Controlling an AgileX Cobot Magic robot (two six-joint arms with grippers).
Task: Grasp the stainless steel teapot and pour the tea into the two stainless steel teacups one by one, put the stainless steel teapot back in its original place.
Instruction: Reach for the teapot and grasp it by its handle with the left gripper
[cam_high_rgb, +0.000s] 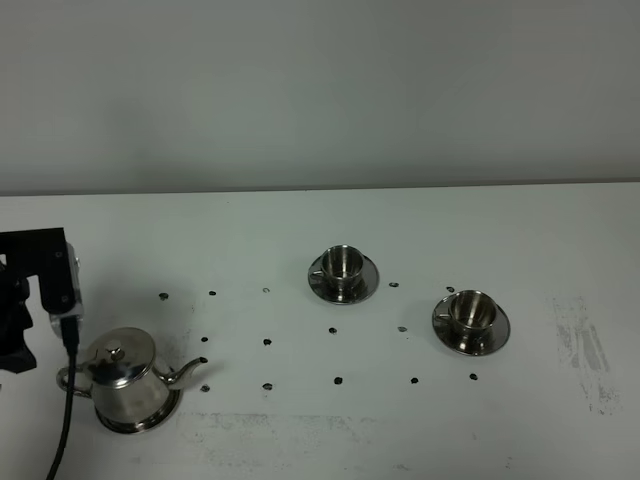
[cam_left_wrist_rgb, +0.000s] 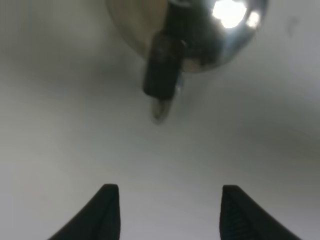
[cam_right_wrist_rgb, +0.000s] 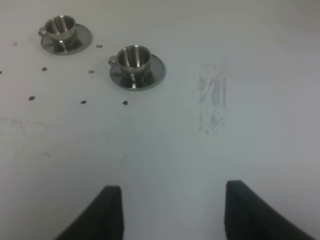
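The stainless steel teapot (cam_high_rgb: 125, 380) stands upright on its round steel base (cam_high_rgb: 172, 410) at the front left, spout pointing right. In the left wrist view the teapot (cam_left_wrist_rgb: 210, 35) is blurred, with its steel handle (cam_left_wrist_rgb: 162, 65) facing my left gripper (cam_left_wrist_rgb: 165, 192). That gripper is open, empty and a short way from the handle. The two steel teacups (cam_high_rgb: 342, 263) (cam_high_rgb: 470, 310) sit on their saucers at mid-table and to the right, and both also show in the right wrist view (cam_right_wrist_rgb: 61, 26) (cam_right_wrist_rgb: 134, 57). My right gripper (cam_right_wrist_rgb: 167, 192) is open and empty, well short of them. No tea shows.
The left arm's black body (cam_high_rgb: 40, 285) and its cable (cam_high_rgb: 65, 410) are at the left edge beside the teapot. Small dark spots (cam_high_rgb: 333, 330) dot the white table. A grey scuff (cam_high_rgb: 585, 350) marks the right side. A wall stands behind the table.
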